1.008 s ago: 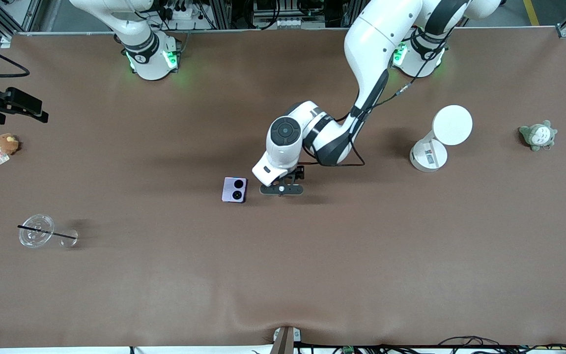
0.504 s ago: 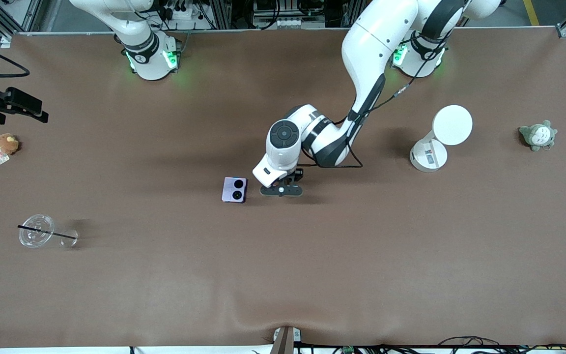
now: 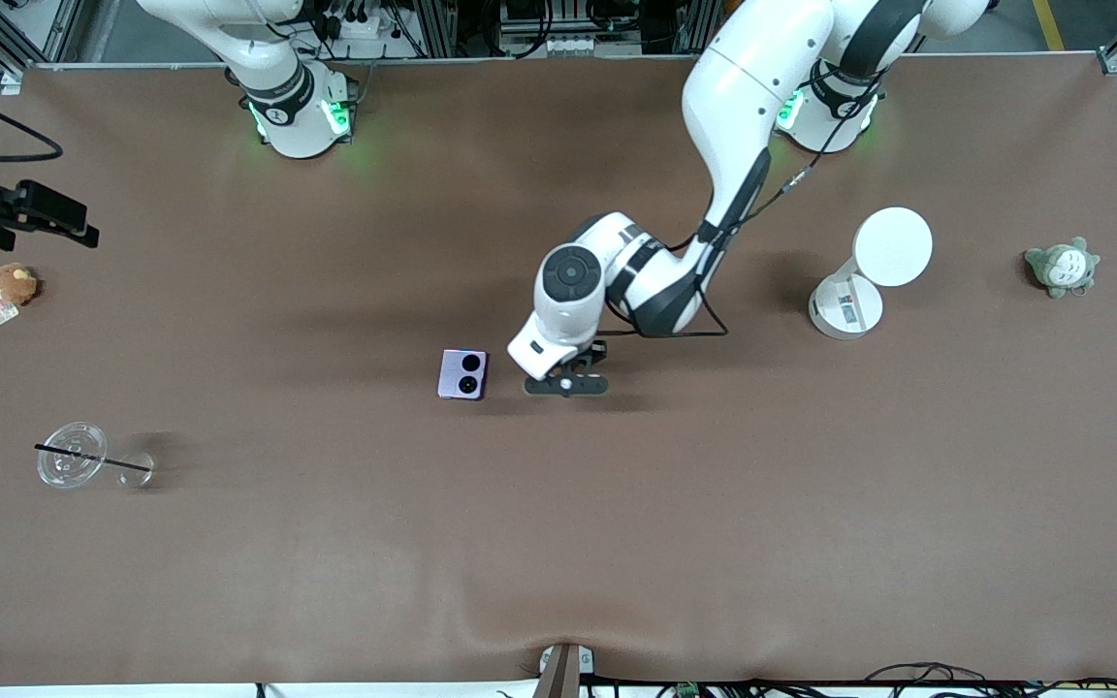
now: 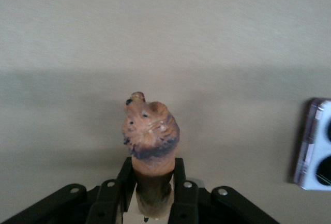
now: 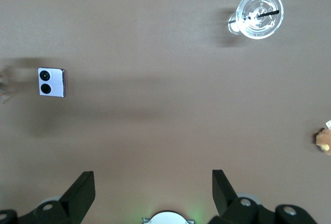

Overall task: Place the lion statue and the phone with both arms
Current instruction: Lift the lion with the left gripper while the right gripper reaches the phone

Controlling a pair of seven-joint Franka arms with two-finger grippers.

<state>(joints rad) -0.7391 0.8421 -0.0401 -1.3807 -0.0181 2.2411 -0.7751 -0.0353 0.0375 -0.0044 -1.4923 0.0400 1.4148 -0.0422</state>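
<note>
While its two black fingers [image 4: 181, 193] clamp the small reddish-brown lion statue [image 4: 150, 136], the left gripper [image 3: 566, 384] sits low over mid-table, just beside the squarish lavender flip phone [image 3: 462, 374] lying flat. High over the table, the right gripper [image 5: 152, 195] waits, jaws spread.

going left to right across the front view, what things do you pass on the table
small round brown plush toy with a tag → clear plastic cup standing upright with a black straw → lavender folded flip phone → left gripper → white round-topped stand → grey-green plush creature
</note>
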